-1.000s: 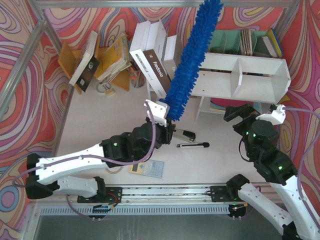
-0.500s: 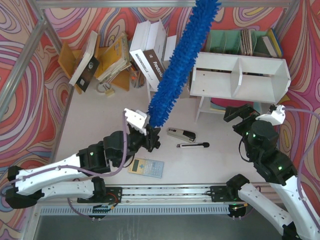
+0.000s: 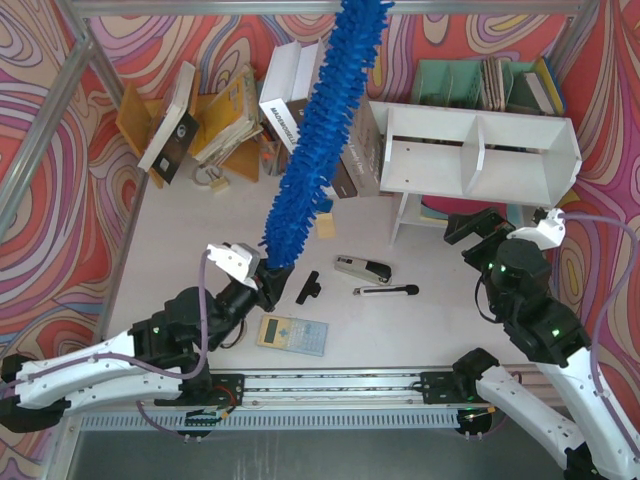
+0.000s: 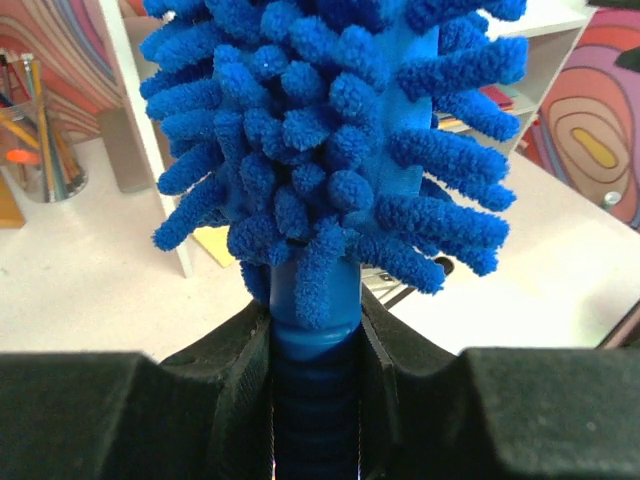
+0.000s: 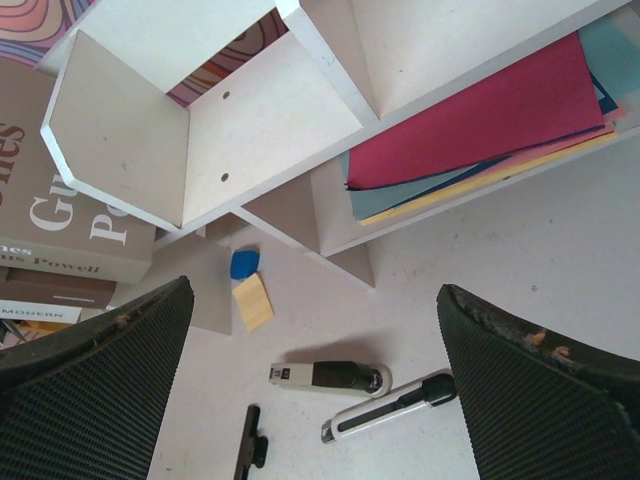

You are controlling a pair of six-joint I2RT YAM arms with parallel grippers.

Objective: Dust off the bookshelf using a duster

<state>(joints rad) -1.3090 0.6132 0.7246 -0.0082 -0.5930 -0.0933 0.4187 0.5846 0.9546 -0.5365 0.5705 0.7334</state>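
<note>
The bright-blue fluffy duster (image 3: 318, 130) rises from near the table's middle up to the back wall, leaning over the books left of the white bookshelf (image 3: 480, 150) and apart from it. My left gripper (image 3: 262, 283) is shut on the duster's ribbed blue handle (image 4: 315, 345), with the fluffy head (image 4: 330, 150) filling the left wrist view just past my left gripper (image 4: 315, 320). My right gripper (image 3: 478, 226) is open and empty in front of the shelf's lower tier. In the right wrist view my right gripper (image 5: 312, 300) looks at the bookshelf (image 5: 250, 130) from above.
A stapler (image 3: 362, 268), a box cutter (image 3: 385, 291), a black clip (image 3: 308, 287) and a calculator (image 3: 293, 334) lie on the table. Books (image 3: 300, 110) stand left of the shelf, a yellow rack (image 3: 225, 120) further left, a green organiser (image 3: 470, 80) behind. Coloured papers (image 5: 470, 130) lie under the shelf.
My left arm has pulled back to the left and nearer. The duster has swung left with it, off the shelf's left end. The right arm has hardly moved.
</note>
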